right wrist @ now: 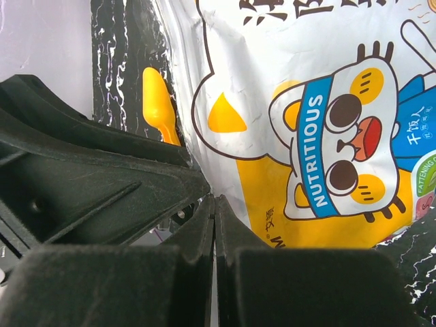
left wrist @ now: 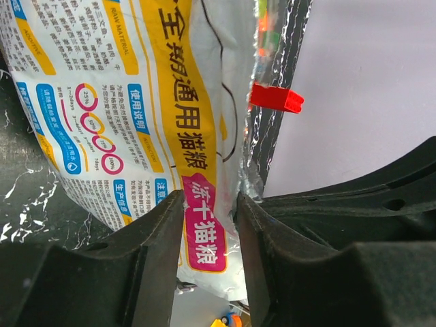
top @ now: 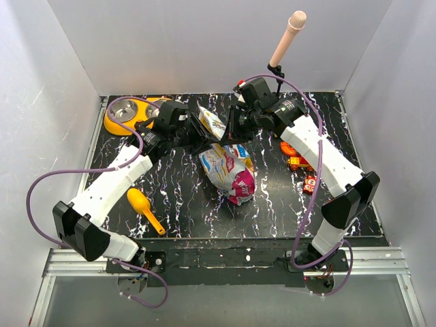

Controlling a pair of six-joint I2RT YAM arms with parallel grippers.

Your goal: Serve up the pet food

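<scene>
The pet food itself does not show; I think the little brown bits are inside the bag (top: 228, 170), which lies in the middle of the table (top: 272, 204) with its top lifted up between the two grippers. The bag looks soft, thin and shiny, so it will likely crinkle, bend and slip. The loose bits inside can slide around, so the fat bottom end is probably the heavy part and the top is light and floppy. I think the best place to hold it is the flat top edge, one side for each gripper, with a firm pinch so it does not slide out. The left gripper (left wrist: 211, 201) has its fingers (left wrist: 157, 245) a little apart, with a strip of the bag loosely between them, so it is not yet clamped on the bag. The right gripper (right wrist: 214, 201) has its fingers pressed together on a thin edge of the bag right at their tips. Both arms reach forward and bend in toward each other, so the grippers face one another with the bag top between them. The yellow bowl (top: 109, 122) sits out past the left gripper's outer side. The yellow scoop (top: 139, 202) lies well behind that gripper, beside its arm.
</scene>
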